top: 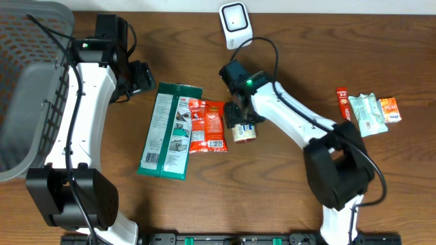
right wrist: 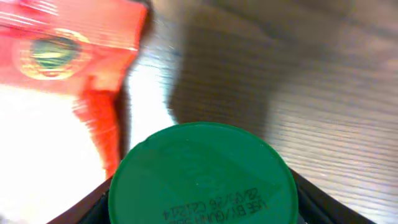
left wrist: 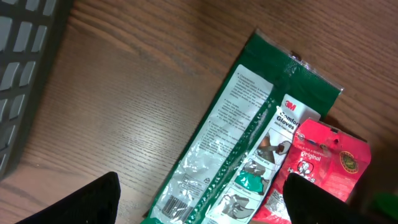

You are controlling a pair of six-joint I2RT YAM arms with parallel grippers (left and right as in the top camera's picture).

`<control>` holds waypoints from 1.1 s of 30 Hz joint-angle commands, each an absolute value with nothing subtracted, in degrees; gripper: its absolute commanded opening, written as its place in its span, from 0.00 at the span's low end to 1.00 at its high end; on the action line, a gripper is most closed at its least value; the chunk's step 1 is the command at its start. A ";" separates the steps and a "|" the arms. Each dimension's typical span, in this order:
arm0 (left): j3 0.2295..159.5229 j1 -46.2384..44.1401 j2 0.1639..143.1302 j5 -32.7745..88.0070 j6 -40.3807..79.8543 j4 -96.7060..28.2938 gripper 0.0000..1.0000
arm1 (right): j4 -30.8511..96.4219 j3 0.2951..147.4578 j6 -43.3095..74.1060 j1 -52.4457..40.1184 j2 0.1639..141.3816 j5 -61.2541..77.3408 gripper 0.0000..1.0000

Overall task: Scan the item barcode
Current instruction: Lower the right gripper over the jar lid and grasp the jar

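Observation:
A small jar with a green lid (right wrist: 202, 177) stands on the wooden table, and its label (top: 245, 133) shows just right of the red snack packet. My right gripper (top: 238, 114) is down over it. The dark fingers (right wrist: 87, 208) stand close on either side of the lid, gripping the jar, and their tips are hidden below it. The white barcode scanner (top: 235, 24) stands at the back edge, beyond the jar. My left gripper (top: 144, 77) hovers open above the table to the left, with its fingers (left wrist: 81, 202) wide apart over bare wood beside a green glove pack (left wrist: 249, 130).
The green glove pack (top: 167, 129) and red snack packet (top: 208, 126) lie flat side by side, left of the jar. A grey basket (top: 27, 82) fills the left edge. Small packets (top: 368, 109) lie at the far right.

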State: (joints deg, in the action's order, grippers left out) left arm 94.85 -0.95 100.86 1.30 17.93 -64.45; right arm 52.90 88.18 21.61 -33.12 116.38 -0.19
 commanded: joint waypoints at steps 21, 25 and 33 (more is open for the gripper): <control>95.48 -0.93 100.29 0.80 17.41 -64.66 0.84 | 21.23 75.40 15.79 -32.67 107.57 -8.23 0.42; 95.48 -0.93 100.29 0.80 17.41 -64.66 0.84 | 16.03 72.25 15.77 -32.67 107.57 -14.06 0.43; 95.48 -0.93 100.29 0.80 17.41 -64.66 0.84 | 12.93 70.15 15.81 -32.67 107.57 -15.97 0.52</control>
State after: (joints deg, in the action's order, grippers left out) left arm 94.85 -0.95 100.86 1.30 17.93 -64.47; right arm 13.41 70.19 16.05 -33.12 108.36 -13.87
